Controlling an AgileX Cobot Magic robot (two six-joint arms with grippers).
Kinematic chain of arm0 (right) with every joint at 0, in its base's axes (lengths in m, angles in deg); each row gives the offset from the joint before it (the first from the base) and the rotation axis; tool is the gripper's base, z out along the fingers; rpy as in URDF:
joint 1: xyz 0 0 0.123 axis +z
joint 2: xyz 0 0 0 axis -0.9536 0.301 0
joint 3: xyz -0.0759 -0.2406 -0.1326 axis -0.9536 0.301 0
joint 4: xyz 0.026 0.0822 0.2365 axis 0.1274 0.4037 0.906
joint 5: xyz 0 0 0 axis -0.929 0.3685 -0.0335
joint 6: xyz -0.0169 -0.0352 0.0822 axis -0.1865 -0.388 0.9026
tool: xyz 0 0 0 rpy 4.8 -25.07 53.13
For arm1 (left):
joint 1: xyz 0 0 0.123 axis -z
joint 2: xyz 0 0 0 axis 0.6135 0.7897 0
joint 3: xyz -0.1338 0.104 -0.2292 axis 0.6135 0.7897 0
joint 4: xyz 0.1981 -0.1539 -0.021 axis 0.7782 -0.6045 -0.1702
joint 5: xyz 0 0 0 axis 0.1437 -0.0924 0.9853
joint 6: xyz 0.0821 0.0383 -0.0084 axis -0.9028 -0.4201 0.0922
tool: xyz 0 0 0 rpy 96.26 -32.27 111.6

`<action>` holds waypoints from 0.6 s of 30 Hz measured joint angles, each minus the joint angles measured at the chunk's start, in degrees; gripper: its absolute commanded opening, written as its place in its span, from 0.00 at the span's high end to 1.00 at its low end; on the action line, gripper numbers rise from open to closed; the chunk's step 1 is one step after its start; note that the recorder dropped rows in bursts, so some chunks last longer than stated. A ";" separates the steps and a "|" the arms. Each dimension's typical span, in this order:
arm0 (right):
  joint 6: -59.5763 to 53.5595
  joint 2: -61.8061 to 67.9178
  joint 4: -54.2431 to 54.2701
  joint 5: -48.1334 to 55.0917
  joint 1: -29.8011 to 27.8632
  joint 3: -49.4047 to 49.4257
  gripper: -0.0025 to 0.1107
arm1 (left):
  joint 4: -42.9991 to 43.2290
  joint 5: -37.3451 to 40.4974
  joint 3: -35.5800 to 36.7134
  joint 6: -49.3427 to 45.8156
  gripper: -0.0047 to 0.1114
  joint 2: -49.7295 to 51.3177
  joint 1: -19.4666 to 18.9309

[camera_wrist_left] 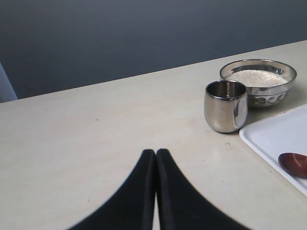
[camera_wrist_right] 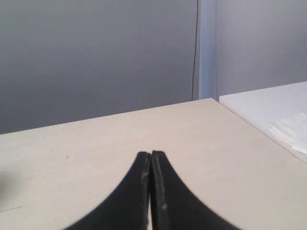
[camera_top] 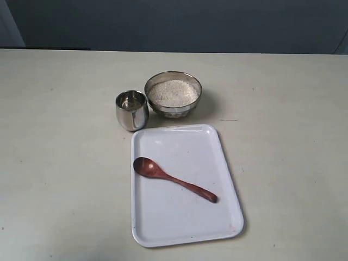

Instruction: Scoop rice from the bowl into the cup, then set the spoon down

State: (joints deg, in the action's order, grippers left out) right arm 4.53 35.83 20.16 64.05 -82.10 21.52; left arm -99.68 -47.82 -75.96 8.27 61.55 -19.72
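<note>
A steel bowl (camera_top: 173, 111) holding white rice (camera_top: 173, 93) stands at the back of the table, with the small steel cup (camera_top: 132, 111) just left of it. The reddish-brown wooden spoon (camera_top: 174, 179) lies on a white tray (camera_top: 217, 228), handle pointing to the front right. The left wrist view shows the cup (camera_wrist_left: 226, 106), the bowl (camera_wrist_left: 268, 96), the rice (camera_wrist_left: 256, 77) and the spoon's tip (camera_wrist_left: 293, 164). My left gripper (camera_wrist_left: 156, 152) is shut and empty, well above bare table, well short of the cup. My right gripper (camera_wrist_right: 150, 154) is shut, empty, over bare table; neither arm shows in the exterior view.
The white tray's corner (camera_wrist_left: 268, 139) lies close to the cup in the left wrist view. A second white surface (camera_wrist_right: 268, 110) adjoins the table edge in the right wrist view. A dark wall runs behind the table.
</note>
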 measured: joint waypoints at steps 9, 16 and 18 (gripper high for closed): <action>0.00 -0.11 2.93 -3.27 0.00 2.65 0.98 | 0.00 0.00 0.00 0.00 0.96 0.00 0.00; 0.00 -0.11 4.02 -3.16 0.00 2.65 0.98 | 0.00 0.00 0.00 0.00 0.96 0.00 0.00; 0.59 -0.11 3.91 -3.16 0.00 2.65 0.98 | 0.00 0.00 0.00 0.00 0.96 0.00 0.00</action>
State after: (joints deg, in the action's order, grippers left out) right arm 5.12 35.72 24.07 60.89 -82.10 24.17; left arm -99.68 -47.82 -75.96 8.27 61.55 -19.72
